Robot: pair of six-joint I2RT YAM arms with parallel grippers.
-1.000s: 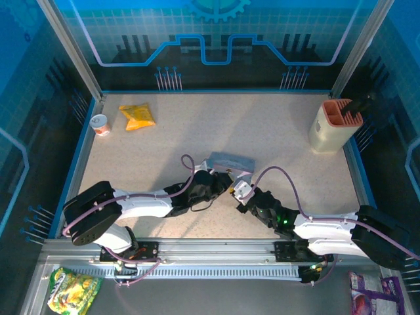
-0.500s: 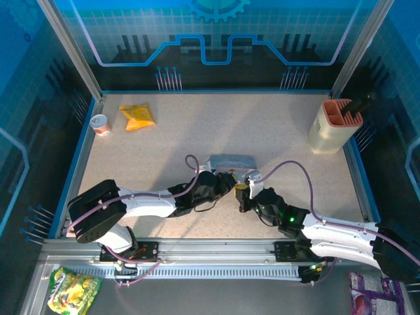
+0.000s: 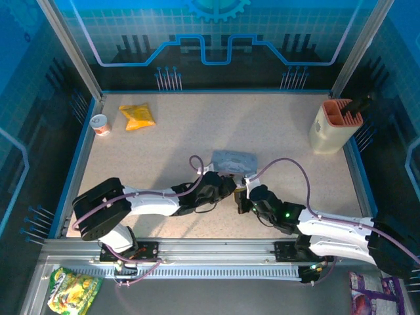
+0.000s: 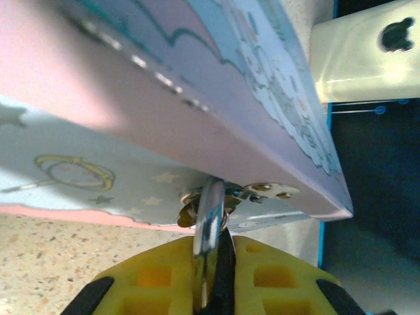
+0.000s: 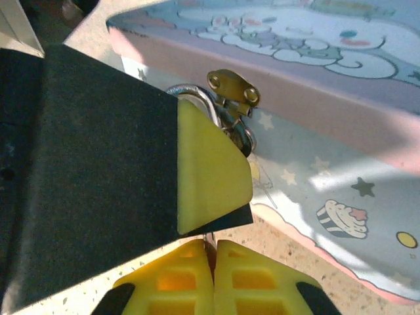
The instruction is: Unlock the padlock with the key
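Note:
A pastel tin box (image 3: 233, 159) lies mid-table, and the padlock (image 4: 211, 216) hangs from its brass hasp (image 4: 266, 190). My left gripper (image 4: 226, 241) is shut on the padlock's dark body, with the silvery shackle rising out of the yellow fingers through the hasp. In the top view the left gripper (image 3: 228, 187) sits just in front of the tin. My right gripper (image 3: 244, 199) meets it from the right. In the right wrist view the right gripper (image 5: 213, 244) is shut on a thin sliver of the key (image 5: 209, 237), right under the left gripper's finger (image 5: 210, 177). The keyhole is hidden.
A beige holder (image 3: 335, 125) stands at the back right. A yellow packet (image 3: 136, 117) and a small can (image 3: 100, 124) lie at the back left. The blue table rim (image 3: 84, 144) bounds the sides.
The right arm has turned its gripper and lowered it under the left gripper's fingers. The tin has straightened and shifted slightly right and back. The left gripper keeps its hold on the padlock.

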